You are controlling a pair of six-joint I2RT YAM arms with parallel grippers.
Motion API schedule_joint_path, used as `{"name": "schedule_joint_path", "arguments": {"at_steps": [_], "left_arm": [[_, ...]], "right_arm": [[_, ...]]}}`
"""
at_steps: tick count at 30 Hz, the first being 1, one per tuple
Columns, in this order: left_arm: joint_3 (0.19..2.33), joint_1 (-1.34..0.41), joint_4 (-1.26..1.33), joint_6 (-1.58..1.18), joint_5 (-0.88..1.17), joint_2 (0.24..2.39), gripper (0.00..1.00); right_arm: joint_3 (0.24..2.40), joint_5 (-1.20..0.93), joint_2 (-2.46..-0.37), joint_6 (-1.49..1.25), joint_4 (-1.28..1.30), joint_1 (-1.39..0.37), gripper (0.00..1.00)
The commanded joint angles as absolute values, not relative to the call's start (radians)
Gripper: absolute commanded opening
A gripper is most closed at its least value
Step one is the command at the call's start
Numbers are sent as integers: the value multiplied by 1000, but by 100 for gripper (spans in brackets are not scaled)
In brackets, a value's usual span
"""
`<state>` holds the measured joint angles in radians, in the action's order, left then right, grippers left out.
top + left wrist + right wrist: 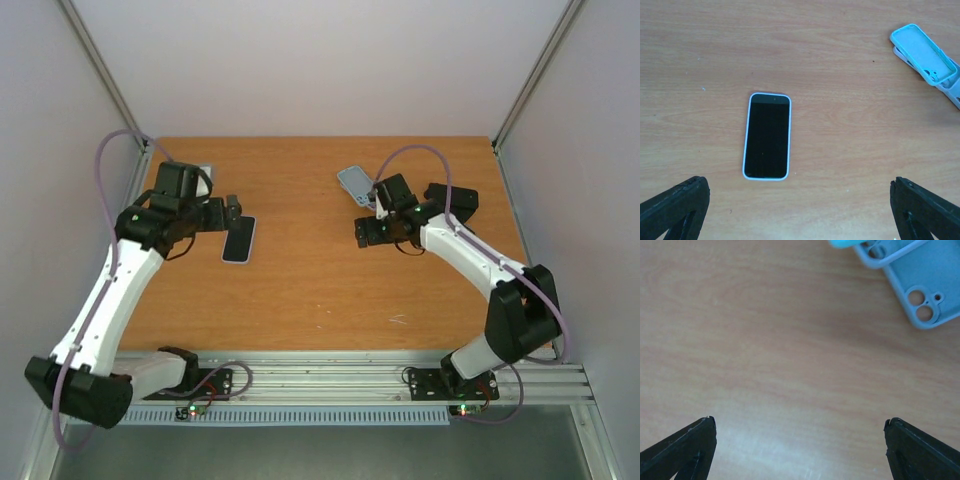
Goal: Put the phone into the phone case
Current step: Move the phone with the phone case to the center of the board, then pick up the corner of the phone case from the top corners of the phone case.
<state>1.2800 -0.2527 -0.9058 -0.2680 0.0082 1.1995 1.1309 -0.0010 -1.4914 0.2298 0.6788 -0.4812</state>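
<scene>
The wooden table (330, 290) stood between pale walls (300, 60). The left gripper (799, 187) was spread wide, and the phone (767, 136) lay flat, screen up, just beyond it at 11 o'clock. The right gripper (800, 425) was spread wide too. At its 1 o'clock the teal case (923, 53), hollow side up, rested on a grey case (951, 92), well apart from the phone.

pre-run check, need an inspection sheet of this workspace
surface: wooden table, pale scuff near front edge
job's things: phone flat, screen up, left side; turquoise case lying on grey-blue case, right of centre
clutter: grey item partly hidden behind left arm
grippers: left gripper open, empty, by phone; right gripper open, empty, by cases
cables: purple cable looped along each arm
surroundings: white walls, metal rail at near edge
</scene>
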Motion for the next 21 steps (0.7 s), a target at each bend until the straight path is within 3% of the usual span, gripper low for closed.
{"name": "schedule_joint_path", "arguments": {"at_steps": [1, 8, 21], "left_arm": [[1255, -252, -967, -205, 3, 1117, 99], [1101, -253, -827, -155, -34, 984, 99], [1038, -252, -804, -147, 27, 965, 99]], "right_arm": [[1219, -76, -1574, 267, 629, -389, 89], [1390, -167, -1760, 273, 619, -268, 75], [1671, -251, -2072, 258, 628, -159, 37]]}}
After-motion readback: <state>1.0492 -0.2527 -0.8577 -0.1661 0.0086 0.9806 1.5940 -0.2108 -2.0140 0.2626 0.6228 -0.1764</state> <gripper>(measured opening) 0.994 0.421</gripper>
